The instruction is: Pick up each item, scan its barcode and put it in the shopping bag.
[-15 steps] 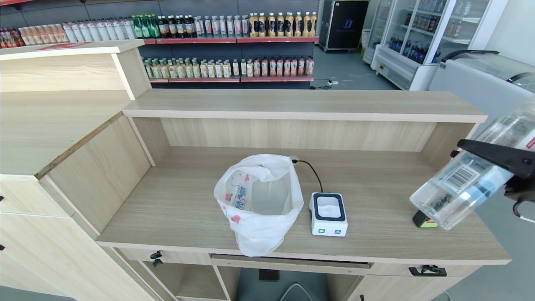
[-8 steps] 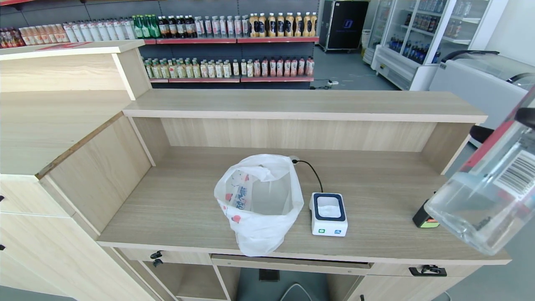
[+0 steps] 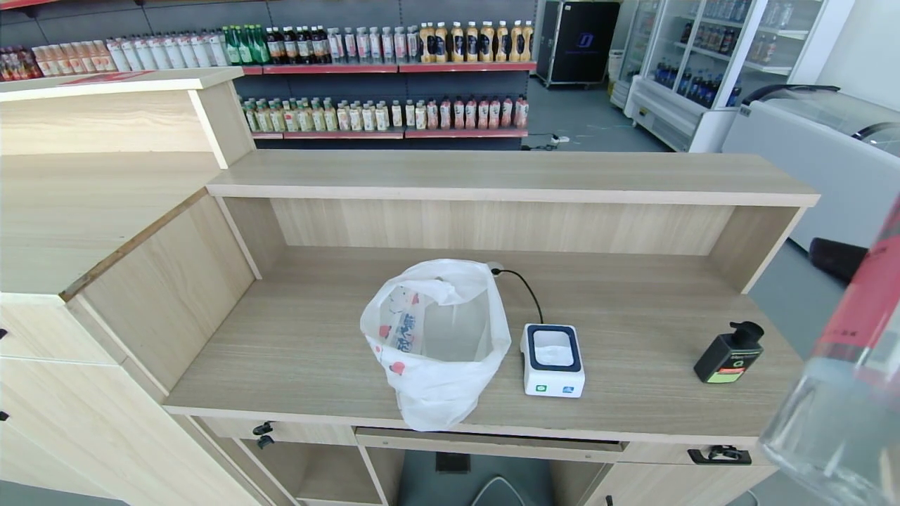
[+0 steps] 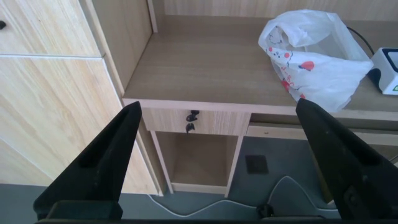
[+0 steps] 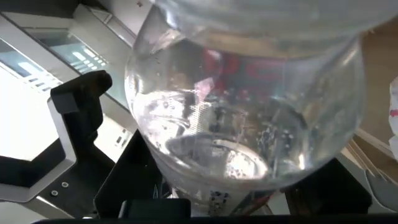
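You are facing a pale wooden counter [image 3: 654, 316] with a raised ledge along its back. A white plastic bag [image 3: 436, 344] stands near the middle of the counter, its mouth open upward and red print on its side. At the right edge of the head view, a clear bottle [image 3: 837, 414] with a red label hangs in the air, close to the camera and off the counter's right front corner. Your right gripper [image 5: 211, 168] pinches this bottle around its body. Your left gripper [image 4: 217, 155] is in front of the counter's left part, fingers spread wide with nothing between them. A white scanner [image 3: 553, 358] lies just right of the bag, its cable running toward the back. A small dark dispenser [image 3: 729, 351] stands near the counter's right end.
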